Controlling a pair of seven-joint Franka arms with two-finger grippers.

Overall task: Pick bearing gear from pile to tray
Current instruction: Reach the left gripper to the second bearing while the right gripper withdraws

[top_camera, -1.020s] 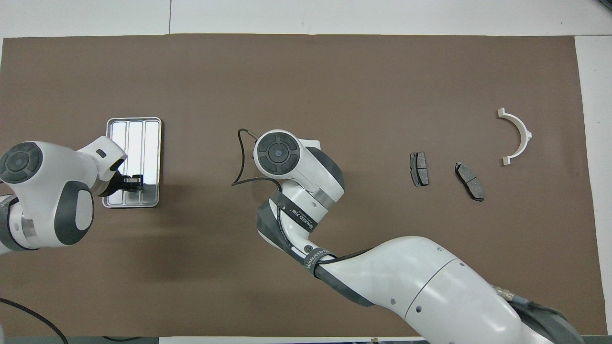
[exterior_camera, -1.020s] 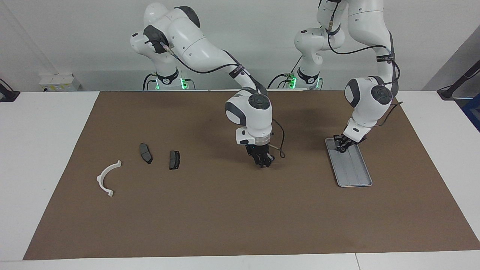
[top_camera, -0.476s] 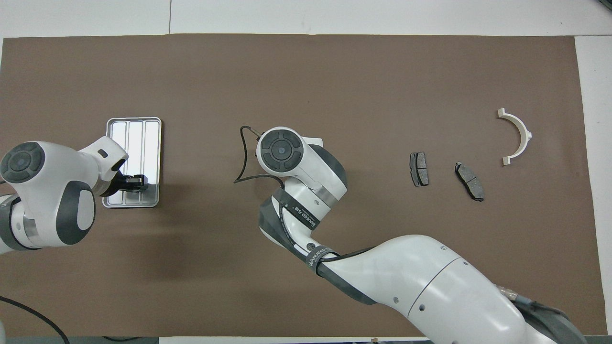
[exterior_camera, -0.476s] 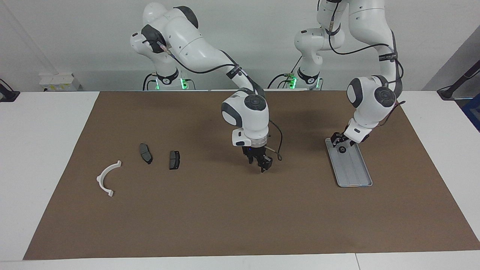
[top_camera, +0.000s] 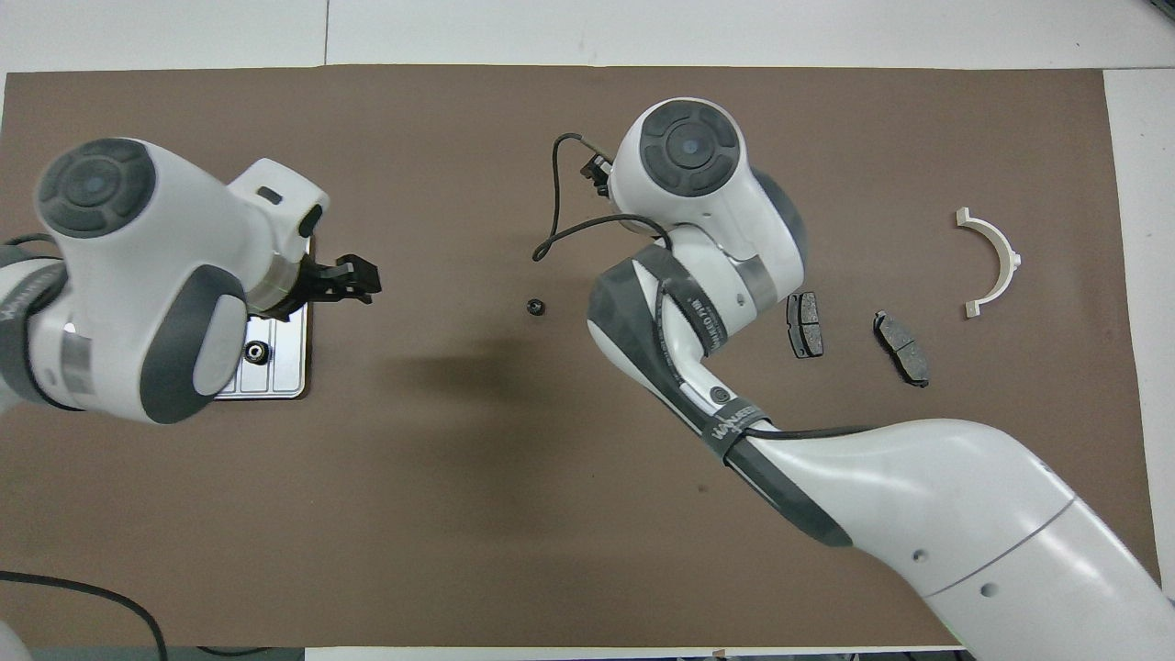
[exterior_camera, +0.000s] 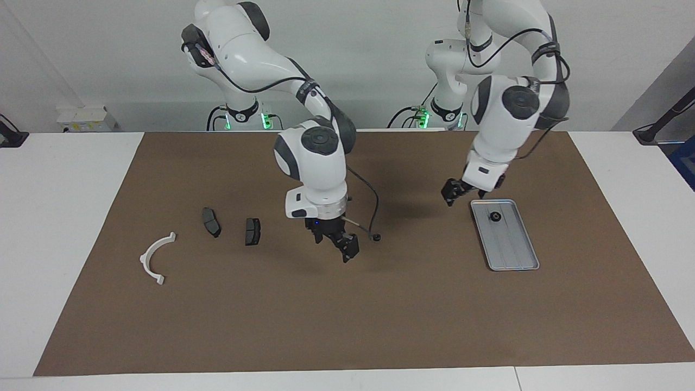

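Right gripper [exterior_camera: 336, 244] jaws spread, nothing between them, hanging over bare brown mat [exterior_camera: 347, 326] near the middle of the table. Left gripper [exterior_camera: 452, 194] jaws also apart, empty, raised over the mat just beside the middle of the tray's [exterior_camera: 516, 255] long side; overhead view shows its fingertips [top_camera: 363, 275] sticking out past the tray edge toward the table's middle.

One small black bearing gear [exterior_camera: 495, 216] lies in the tray, at the end nearer the robots, clear of both grippers. A second small black ring [exterior_camera: 375, 237] sits loose on the mat just beside the right gripper, on the side toward the left arm's end, not touched.

Tray is flat on the mat at the left arm's end, long axis running away from the robots.

Rest of the pile is toward the right arm's end: two dark brake pads [exterior_camera: 211, 222] [exterior_camera: 252, 231] side by side, apart from each other, and the white half-ring [exterior_camera: 155, 259] farther from the robots and closer to the mat edge. All well apart from the grippers
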